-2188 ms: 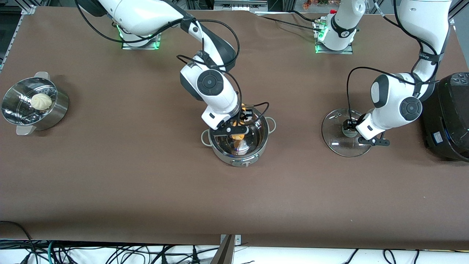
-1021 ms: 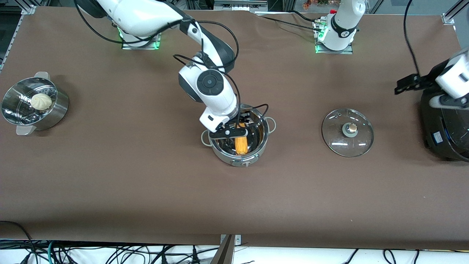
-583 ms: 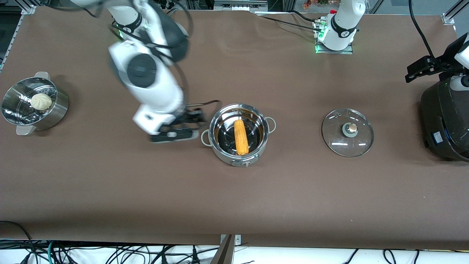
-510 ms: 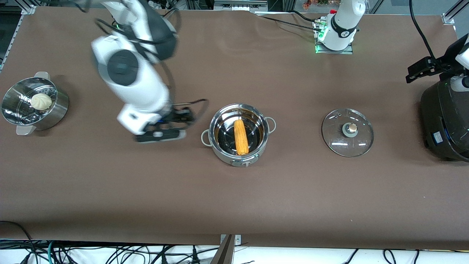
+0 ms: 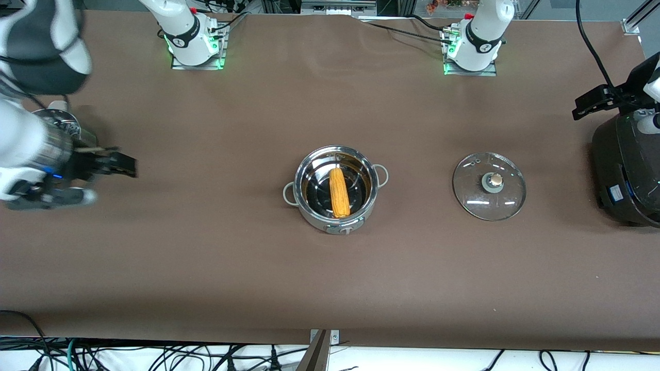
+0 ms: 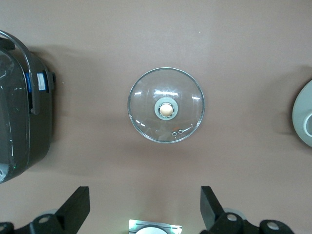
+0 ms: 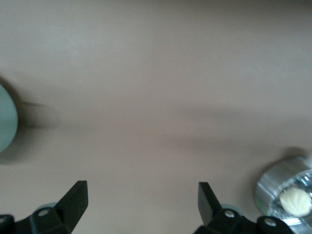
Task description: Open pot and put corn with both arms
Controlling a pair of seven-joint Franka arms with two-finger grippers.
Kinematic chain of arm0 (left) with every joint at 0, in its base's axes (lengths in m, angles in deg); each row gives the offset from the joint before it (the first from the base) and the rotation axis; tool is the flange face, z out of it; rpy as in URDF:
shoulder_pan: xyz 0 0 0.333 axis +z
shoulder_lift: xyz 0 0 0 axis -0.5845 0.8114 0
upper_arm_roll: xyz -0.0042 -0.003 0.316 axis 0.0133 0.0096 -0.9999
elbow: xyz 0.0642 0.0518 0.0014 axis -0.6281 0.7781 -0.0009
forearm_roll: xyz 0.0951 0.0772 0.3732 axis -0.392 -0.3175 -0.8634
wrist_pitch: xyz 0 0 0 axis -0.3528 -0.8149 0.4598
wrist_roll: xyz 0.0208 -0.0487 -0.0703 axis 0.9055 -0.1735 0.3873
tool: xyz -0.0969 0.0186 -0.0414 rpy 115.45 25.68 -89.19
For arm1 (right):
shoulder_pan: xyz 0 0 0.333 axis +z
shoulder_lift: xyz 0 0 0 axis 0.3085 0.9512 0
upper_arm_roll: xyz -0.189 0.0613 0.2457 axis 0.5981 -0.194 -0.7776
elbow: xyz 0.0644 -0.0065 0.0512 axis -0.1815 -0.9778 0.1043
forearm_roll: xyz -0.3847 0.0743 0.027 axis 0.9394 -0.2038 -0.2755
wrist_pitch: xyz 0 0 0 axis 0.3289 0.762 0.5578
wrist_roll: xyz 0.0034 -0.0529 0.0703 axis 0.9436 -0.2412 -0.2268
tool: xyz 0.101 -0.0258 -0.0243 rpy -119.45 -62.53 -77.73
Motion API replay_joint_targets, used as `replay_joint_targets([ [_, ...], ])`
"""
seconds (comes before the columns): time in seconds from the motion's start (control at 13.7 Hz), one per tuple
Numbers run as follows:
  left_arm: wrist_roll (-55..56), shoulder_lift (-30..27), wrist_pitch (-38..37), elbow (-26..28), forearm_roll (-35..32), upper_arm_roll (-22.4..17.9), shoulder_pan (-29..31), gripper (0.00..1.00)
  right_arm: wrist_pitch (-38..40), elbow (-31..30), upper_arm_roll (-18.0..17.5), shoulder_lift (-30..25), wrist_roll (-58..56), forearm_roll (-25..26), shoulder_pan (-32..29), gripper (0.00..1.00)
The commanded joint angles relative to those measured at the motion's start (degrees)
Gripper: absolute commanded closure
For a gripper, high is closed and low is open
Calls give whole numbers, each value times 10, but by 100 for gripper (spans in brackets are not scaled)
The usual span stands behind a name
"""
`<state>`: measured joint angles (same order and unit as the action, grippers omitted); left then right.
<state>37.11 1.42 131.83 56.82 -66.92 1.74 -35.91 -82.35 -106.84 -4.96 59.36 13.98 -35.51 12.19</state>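
The steel pot (image 5: 315, 206) stands uncovered at the table's middle with the yellow-orange corn (image 5: 338, 192) lying inside it. Its glass lid (image 5: 474, 198) with the tan knob (image 5: 495, 179) lies flat on the table toward the left arm's end; it also shows in the left wrist view (image 6: 146, 117). My left gripper (image 5: 588, 105) (image 6: 144, 204) is open and empty, raised by the black cooker. My right gripper (image 5: 121, 166) (image 7: 141, 200) is open and empty, over the table beside the steamer pot. The pot's edge shows in both wrist views (image 6: 303, 114) (image 7: 6, 119).
A big black cooker (image 5: 626, 170) (image 6: 19, 122) stands at the left arm's end. A perforated steamer pot (image 5: 64, 122) (image 7: 273, 187) holding a pale bun (image 7: 295, 201) stands at the right arm's end, mostly hidden by the right arm in the front view.
My right gripper let the corn go into the pot and swung away toward the steamer pot. My left gripper left the lid on the table and rose by the cooker.
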Motion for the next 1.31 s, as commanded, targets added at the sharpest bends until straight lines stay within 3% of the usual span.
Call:
replay_joint_targets([
  [0.0,14,13,-10,-21,-4,5,1,0,-10,-86,49,-82,0,-20,10,0],
  [0.22,14,10,-14,-51,-5,4,-1,0,-71,-172,124,-128,9,-98,9,0],
  [0.36,9,12,-21,-52,-8,5,-1,0,-98,-214,125,-156,33,-66,11,0],
  [0.51,7,12,-29,-49,-10,5,-1,0,-94,-234,125,-192,45,-72,11,0],
  [0.95,8,11,-28,-49,-5,13,-2,0,-70,-277,120,-219,32,-71,26,0],
  [1.24,8,11,-29,-49,-5,13,-2,0,-66,-246,124,-178,-63,-70,22,0],
])
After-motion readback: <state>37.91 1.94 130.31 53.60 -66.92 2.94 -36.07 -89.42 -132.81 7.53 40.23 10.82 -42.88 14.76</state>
